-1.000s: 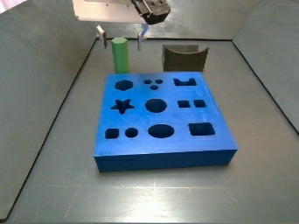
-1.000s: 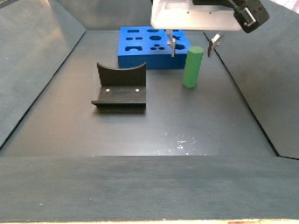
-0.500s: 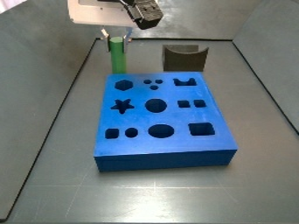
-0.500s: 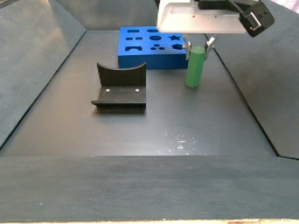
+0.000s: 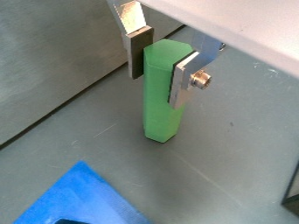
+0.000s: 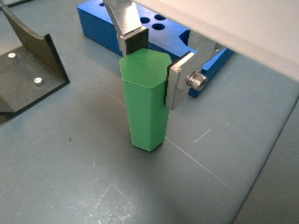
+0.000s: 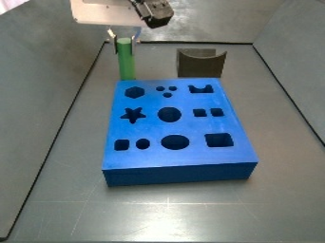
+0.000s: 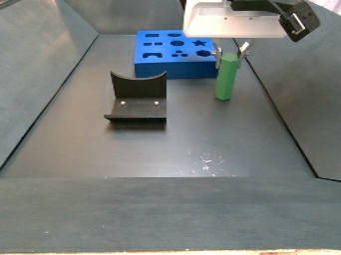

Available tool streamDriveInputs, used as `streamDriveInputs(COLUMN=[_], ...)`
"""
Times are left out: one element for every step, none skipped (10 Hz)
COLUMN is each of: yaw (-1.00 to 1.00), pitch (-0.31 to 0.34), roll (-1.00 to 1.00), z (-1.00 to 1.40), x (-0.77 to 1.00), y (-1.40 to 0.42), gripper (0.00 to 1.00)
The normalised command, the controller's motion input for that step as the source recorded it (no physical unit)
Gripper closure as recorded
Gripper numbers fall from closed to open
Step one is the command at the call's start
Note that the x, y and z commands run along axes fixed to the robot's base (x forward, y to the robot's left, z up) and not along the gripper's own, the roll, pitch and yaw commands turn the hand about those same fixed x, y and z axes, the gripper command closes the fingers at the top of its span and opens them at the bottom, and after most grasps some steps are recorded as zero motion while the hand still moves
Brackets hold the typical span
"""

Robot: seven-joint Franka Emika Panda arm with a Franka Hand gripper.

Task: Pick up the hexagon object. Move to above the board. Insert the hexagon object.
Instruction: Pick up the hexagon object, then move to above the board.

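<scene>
Where the wrist views look down: claw (image 5: 158, 59) straddling the top of the tall matte bright green hexagon peg (image 5: 163, 96), silver plates against opposite faces, in contact; clenched. Peg upright on the dark desk (image 6: 82, 166), base down, just beside the thick blue board (image 6: 176, 39). In a side view: peg (image 7: 125, 57) behind the board (image 7: 178, 123); dark arch block (image 7: 200, 63) apart. Probably light, rigid, slightly slick; best gripped high on two flat faces.

pincer (image 5: 160, 59) fingers' upper parts cut by frame edge, board (image 5: 82, 199) mostly cropped, contact with hexagon object (image 5: 163, 92) visible
</scene>
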Motion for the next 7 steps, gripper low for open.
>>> streamDriveInputs(yaw=[0.00, 0.00, 0.00, 0.00, 0.41, 0.41, 0.28], pitch=[0.000, 0.000, 0.000, 0.000, 0.377, 0.401, 0.312], roll=[0.00, 0.00, 0.00, 0.00, -0.03, -0.03, -0.03], z=[0.00, 0.00, 0.00, 0.00, 1.00, 1.00, 1.00], x=[0.00, 0.00, 0.00, 0.00, -0.13, -0.15, -0.14], y=[0.00, 0.00, 0.00, 0.00, -0.20, -0.18, -0.17], gripper=[1.00, 1.00, 1.00, 1.00, 1.00, 1.00, 1.00])
